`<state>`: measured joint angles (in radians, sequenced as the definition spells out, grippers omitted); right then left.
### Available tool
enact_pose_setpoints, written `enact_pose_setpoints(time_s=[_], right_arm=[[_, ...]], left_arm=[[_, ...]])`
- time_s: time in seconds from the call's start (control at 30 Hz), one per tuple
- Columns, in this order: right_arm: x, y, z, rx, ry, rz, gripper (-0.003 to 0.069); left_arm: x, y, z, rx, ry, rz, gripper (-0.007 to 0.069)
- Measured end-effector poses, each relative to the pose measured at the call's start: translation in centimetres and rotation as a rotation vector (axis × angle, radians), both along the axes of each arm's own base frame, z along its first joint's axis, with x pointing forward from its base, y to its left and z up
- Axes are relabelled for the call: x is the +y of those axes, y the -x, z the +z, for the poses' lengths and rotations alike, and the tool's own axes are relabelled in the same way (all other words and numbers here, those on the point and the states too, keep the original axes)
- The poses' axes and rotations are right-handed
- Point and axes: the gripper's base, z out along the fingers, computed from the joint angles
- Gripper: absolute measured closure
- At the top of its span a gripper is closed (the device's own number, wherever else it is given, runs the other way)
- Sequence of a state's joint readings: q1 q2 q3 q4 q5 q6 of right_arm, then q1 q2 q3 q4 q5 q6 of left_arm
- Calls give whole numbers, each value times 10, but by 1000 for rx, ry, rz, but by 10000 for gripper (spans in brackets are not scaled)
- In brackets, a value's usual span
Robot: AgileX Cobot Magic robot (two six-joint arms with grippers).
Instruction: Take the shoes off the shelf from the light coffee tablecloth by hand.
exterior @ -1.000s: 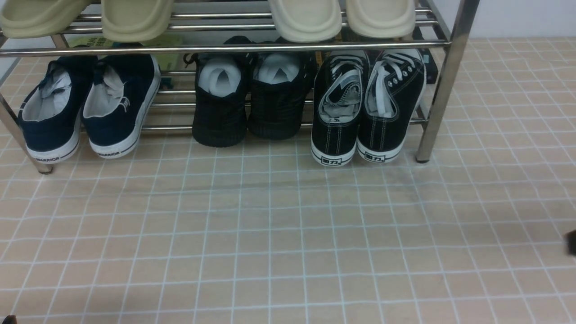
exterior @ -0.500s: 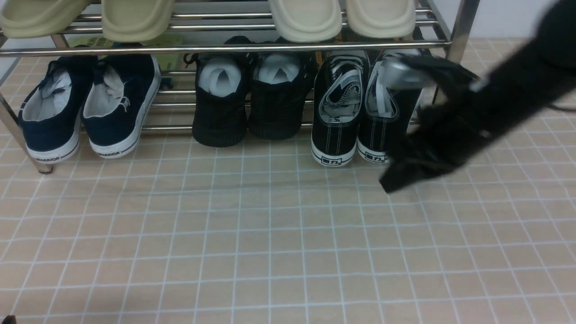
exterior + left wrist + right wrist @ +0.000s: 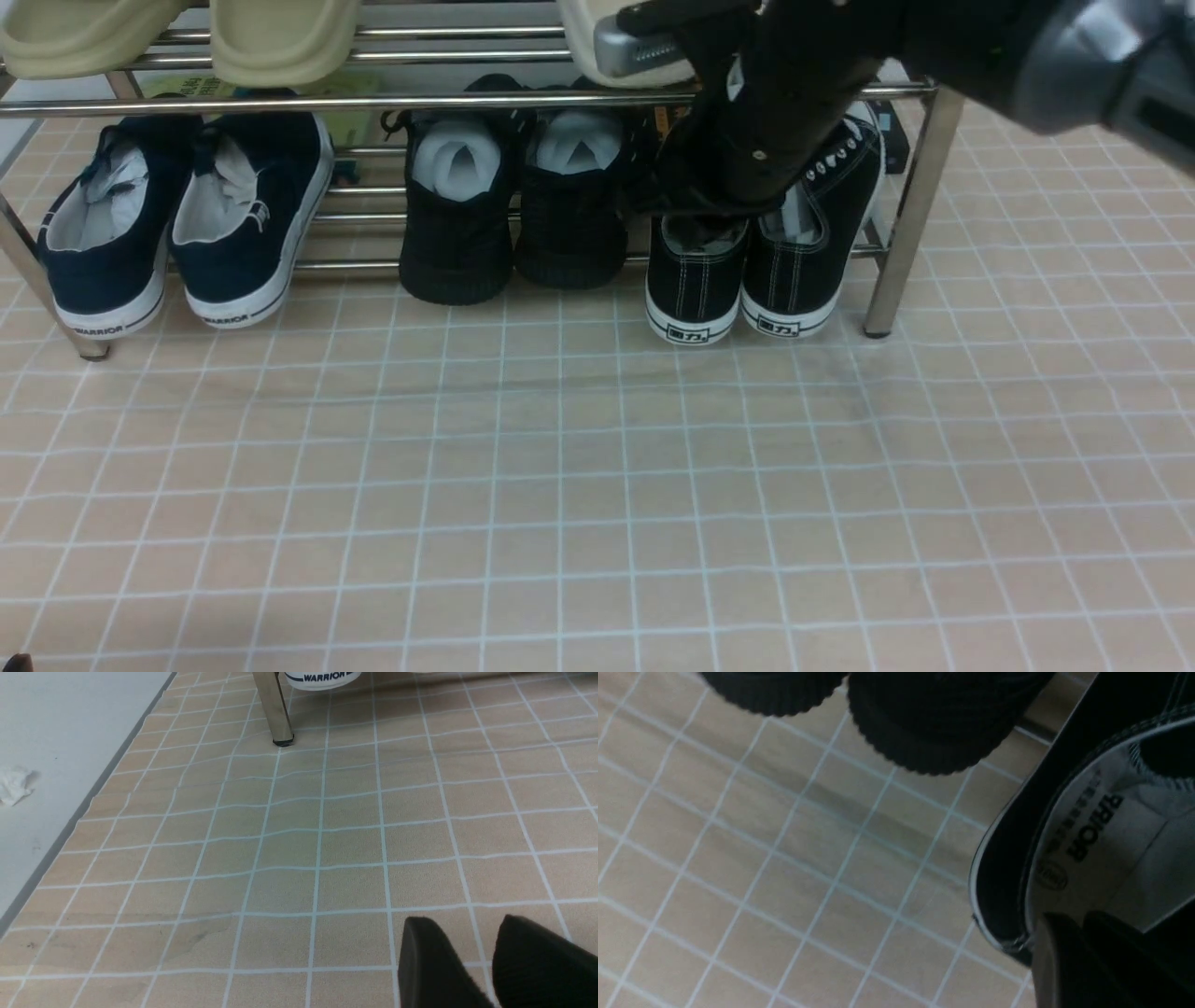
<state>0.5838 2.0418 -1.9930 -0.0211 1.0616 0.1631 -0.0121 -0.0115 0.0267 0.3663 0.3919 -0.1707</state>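
Right gripper (image 3: 1080, 924): fingertips at the heel-side opening of one black canvas sneaker; too dark and blurred for me to tell parted or closed, no clear grip on the collar. Left gripper (image 3: 467, 933): fingers apart, nothing between them, out over the cloth.

Target shoes (image 3: 789, 285) sit side by side on the lower tier of the shelf (image 3: 901, 233), heels toward me, overhanging the front tube. Guess: the arm comes in over them so one finger can go inside the heel and one outside; heels-out placement suits that. Risk: bumping the black knit shoes (image 3: 571, 229) just beside.

Soft black canvas, white stitching, pale printed insole, white rubber sole edge. Shelf: shiny round tubes, thick legs. Light coffee tablecloth (image 3: 560, 467): tan, thin white grid, slightly wrinkled.
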Motion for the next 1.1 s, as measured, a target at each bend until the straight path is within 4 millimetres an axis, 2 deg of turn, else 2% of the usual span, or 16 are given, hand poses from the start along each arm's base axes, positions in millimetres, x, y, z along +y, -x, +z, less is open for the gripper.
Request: enact_pose_setpoints(time_s=[0.17, 0.37, 0.7, 0.93, 1.1], right_arm=[[4, -11, -19, 10, 39, -8, 379], [4, -14, -21, -7, 45, -9, 265], [4, -15, -16, -20, 39, -10, 256], [5, -7, 14, -13, -29, -9, 255], [9, -8, 7, 17, -41, -4, 255]], left_arm=[[0, 0, 0, 0, 0, 0, 386], [0, 0, 0, 0, -3, 0, 385], [0, 0, 0, 0, -3, 0, 385], [0, 0, 0, 0, -3, 0, 385], [0, 0, 0, 0, -3, 0, 385]])
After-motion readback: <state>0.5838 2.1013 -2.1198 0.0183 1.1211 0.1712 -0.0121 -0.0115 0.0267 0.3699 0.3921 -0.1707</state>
